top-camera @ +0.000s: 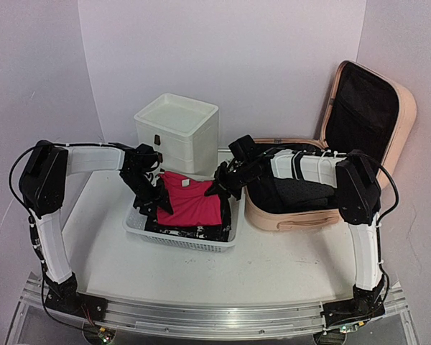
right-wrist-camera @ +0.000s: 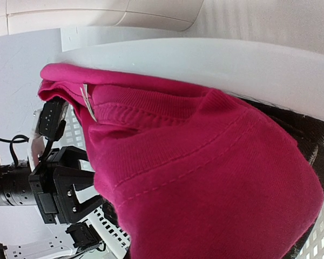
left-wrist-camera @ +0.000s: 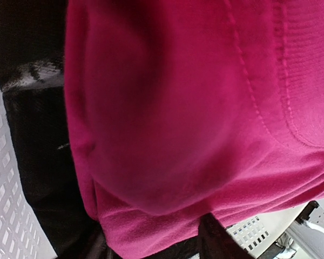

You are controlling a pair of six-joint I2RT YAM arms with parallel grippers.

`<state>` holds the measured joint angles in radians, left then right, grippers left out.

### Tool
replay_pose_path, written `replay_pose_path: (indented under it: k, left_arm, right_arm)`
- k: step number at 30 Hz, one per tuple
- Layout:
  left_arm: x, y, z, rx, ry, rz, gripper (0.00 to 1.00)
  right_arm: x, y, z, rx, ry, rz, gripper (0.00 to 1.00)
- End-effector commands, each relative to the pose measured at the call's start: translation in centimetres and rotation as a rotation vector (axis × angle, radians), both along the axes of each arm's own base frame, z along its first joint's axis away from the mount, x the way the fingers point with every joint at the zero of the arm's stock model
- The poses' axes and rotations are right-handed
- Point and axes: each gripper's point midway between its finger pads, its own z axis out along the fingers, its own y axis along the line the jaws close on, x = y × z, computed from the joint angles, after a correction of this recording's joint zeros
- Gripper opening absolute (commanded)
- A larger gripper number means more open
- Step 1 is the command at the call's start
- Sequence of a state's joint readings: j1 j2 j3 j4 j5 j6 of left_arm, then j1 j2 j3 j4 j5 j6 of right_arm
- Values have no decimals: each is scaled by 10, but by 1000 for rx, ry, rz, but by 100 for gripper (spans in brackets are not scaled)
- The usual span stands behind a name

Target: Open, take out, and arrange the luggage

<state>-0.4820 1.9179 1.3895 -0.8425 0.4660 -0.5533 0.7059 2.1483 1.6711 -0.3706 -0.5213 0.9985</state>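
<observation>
claw left (top-camera: pixel 158 203) unclear | claw right (top-camera: pixel 218 190) closed | luggage (top-camera: pixel 291 219) open, lid upright on right, facing left

It was a robot lab's test cell: a left arm (top-camera: pixel 47 223) and a right arm (top-camera: pixel 366 248) stood bolted to an aluminium rail (top-camera: pixel 215 316) along the near edge of a white table (top-camera: pixel 287 266), with loose cables (top-camera: pixel 13 176) on them, plain pale walls (top-camera: pixel 223 57) closing it in, and the luggage (top-camera: pixel 294 218) staged at far right.

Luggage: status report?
Right gripper shut at pink shirt's edge; left gripper opposite, state unclear. Luggage open, dark clothes inside. Shirt in mesh basket. No obstruction seen.
</observation>
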Motion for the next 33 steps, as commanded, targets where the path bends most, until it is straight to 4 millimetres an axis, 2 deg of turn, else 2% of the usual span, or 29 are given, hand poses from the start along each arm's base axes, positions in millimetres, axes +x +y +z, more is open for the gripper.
replay_pose_path:
  k: [1,4,9,10,16,21,25,29,31,33]
  left_arm:
    - [4,-2,-5,-5,9,-4,43]
    - [6,-4,5,-18,-17,-11,24]
    - [3,-5,31,-55,-69,-46,2]
    - [1,-4,36,-54,-75,-51,0]
    - [-13,5,63,-51,-88,-83,0]
    - [-28,12,75,-45,-84,-107,0]
    - [-38,18,68,-19,-51,-124,0]
    - [-48,22,51,-1,7,-126,0]
    - [-47,26,44,26,8,-131,2]
    - [-46,28,40,45,10,-147,5]
  right_arm:
    - [7,5,42,53,-93,-2,0]
    - [7,6,43,52,-96,-1,0]
    - [5,6,51,64,-100,10,0]
    - [5,7,54,69,-96,12,0]
    - [-7,4,66,85,-37,13,0]
    - [-19,2,60,68,29,23,0]
    - [-25,-5,41,12,49,31,0]
    - [-28,-10,16,-60,66,53,1]
    - [-29,-16,6,-118,48,75,4]
    - [-29,-23,5,-184,23,102,17]
